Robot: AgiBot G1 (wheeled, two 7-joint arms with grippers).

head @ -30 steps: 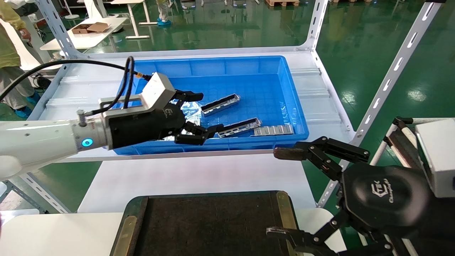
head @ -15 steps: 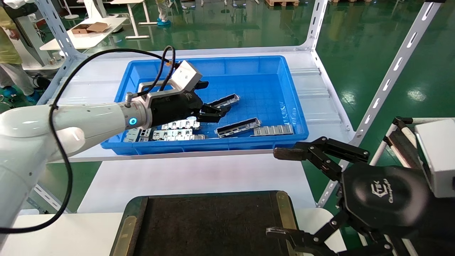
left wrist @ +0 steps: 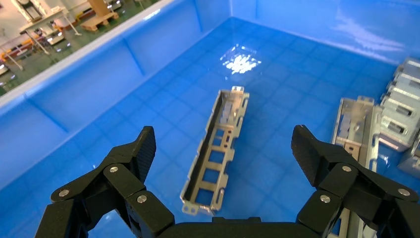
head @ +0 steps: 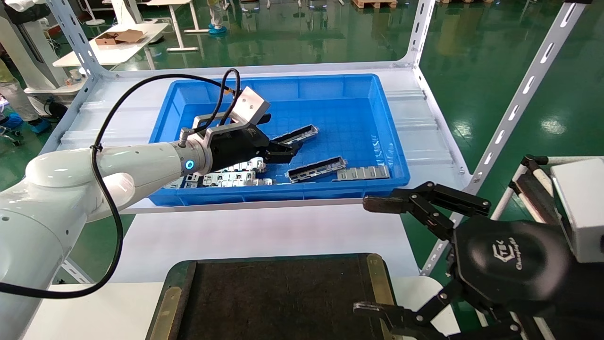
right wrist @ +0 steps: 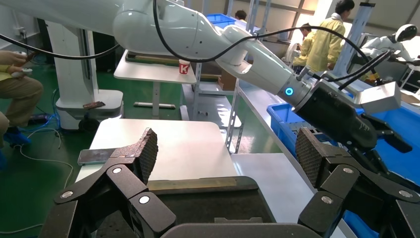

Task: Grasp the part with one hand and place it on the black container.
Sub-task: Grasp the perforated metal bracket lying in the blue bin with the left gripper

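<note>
Two grey channel parts lie in the blue bin (head: 396, 156): one part (head: 298, 134) further back, another part (head: 317, 169) nearer the front. My left gripper (head: 283, 147) is open and hovers just above the near end of the back part. In the left wrist view that part (left wrist: 216, 149) lies between the open fingers (left wrist: 140, 151), untouched. The black container (head: 278, 297) with brass rim strips sits at the front; it also shows in the right wrist view (right wrist: 198, 201). My right gripper (head: 377, 255) is open and empty at the container's right edge.
Flat silver plates (head: 226, 175) lie in the bin's front left, and one plate (head: 363, 173) at the front right. White shelf posts (head: 519, 101) rise on the right. A white table top (head: 264, 233) lies between bin and container.
My left arm swung from the bin's front edge further into the bin and lowered over the back part, fingers still open. The right arm has not moved.
</note>
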